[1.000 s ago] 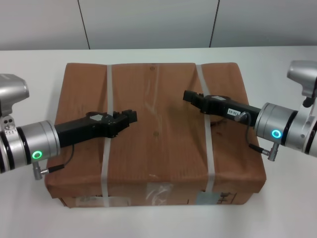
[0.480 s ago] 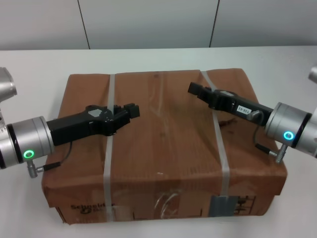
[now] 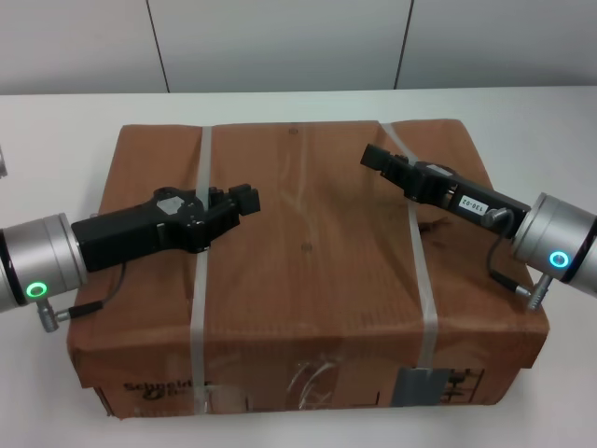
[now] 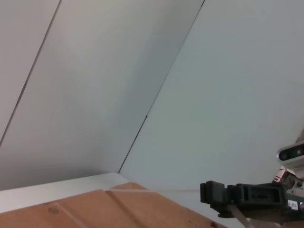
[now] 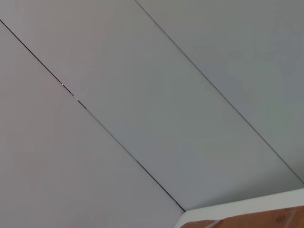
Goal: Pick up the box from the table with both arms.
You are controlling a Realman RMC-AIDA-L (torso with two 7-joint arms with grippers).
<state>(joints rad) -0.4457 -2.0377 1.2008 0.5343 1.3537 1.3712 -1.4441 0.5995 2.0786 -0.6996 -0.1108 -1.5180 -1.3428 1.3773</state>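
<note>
Left gripper [image 3: 244, 200] and right gripper [image 3: 376, 157], finger state unclear, lie over the strapped box [image 3: 308, 271] filling mid-frame above the table [image 3: 522, 112]. Risk: uneven pull tilts it, straps slip.

I see a brown box [image 3: 308, 280] with white straps [image 3: 198, 317] (dark print, likely a logo, on its front), black grippers [image 3: 244, 200], silver wrists [image 3: 33, 266] lit green (left) and blue (right), a white table [image 3: 522, 117].
</note>
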